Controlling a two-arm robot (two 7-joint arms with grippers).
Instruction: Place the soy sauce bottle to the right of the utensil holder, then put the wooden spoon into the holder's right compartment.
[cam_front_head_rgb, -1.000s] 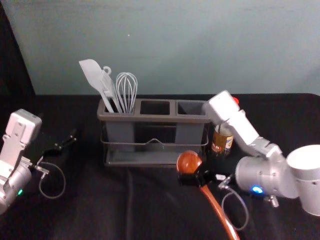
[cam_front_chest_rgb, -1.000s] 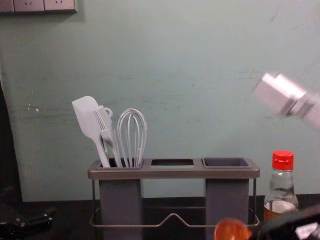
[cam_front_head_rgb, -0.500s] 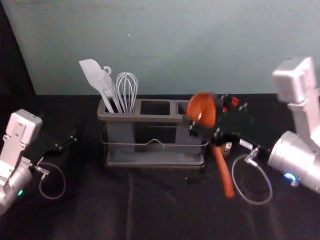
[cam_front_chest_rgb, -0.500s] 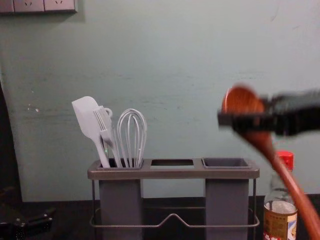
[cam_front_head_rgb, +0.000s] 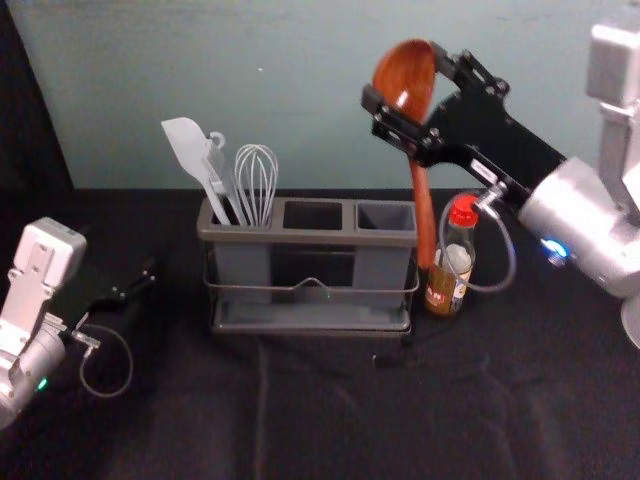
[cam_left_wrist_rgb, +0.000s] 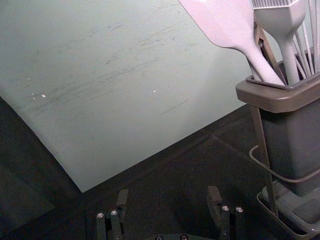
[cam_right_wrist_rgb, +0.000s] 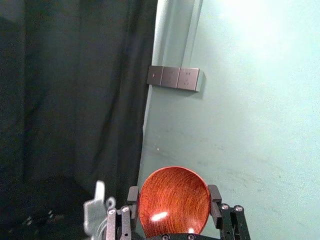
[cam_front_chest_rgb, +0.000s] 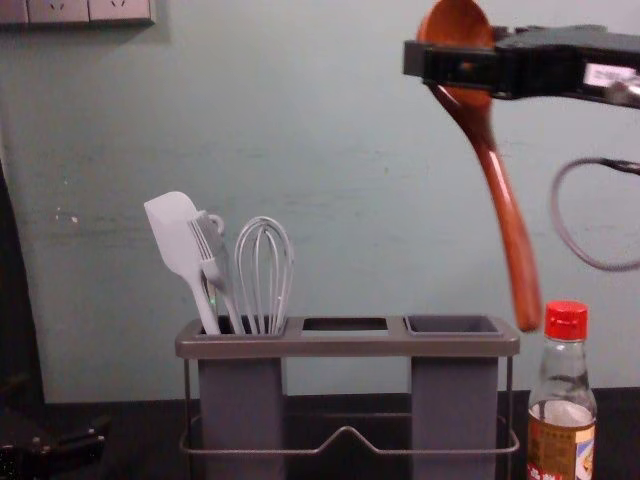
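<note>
Head view, holder: a grey plastic utensil holder with a brown-grey rim and wire frame (cam_front_head_rgb: 310, 237), standing upright on the black-covered table (cam_front_head_rgb: 320, 420).
Head view, left compartment: pale grey spatula (cam_front_head_rgb: 188, 148), pale grey brush (cam_front_head_rgb: 217, 165) and pale grey whisk (cam_front_head_rgb: 257, 180).
Head view, bottle: a clear glass soy sauce bottle with red cap and printed label (cam_front_head_rgb: 442, 293), upright just beside the holder's right end.
Head view, right gripper (cam_front_head_rgb: 403, 74): raised above the holder's right side, closed around the bowl of a glossy reddish-brown wooden spoon (cam_front_head_rgb: 405, 80), whose handle points down.
Head view, left gripper (cam_front_head_rgb: 147, 276): parked low, well apart from the holder on its left.
Left wrist view, left gripper (cam_left_wrist_rgb: 168, 195): fingers wide apart; spatula, brush and whisk stand in the holder near it.
Right wrist view, spoon bowl: held between the two fingers, its hollow face showing; wall sockets (cam_right_wrist_rgb: 170, 77) and a black curtain (cam_right_wrist_rgb: 75, 90) beyond.
Chest view, spoon: bowl up, tilted, handle tip about level with the rim, near the bottle's cap.
</note>
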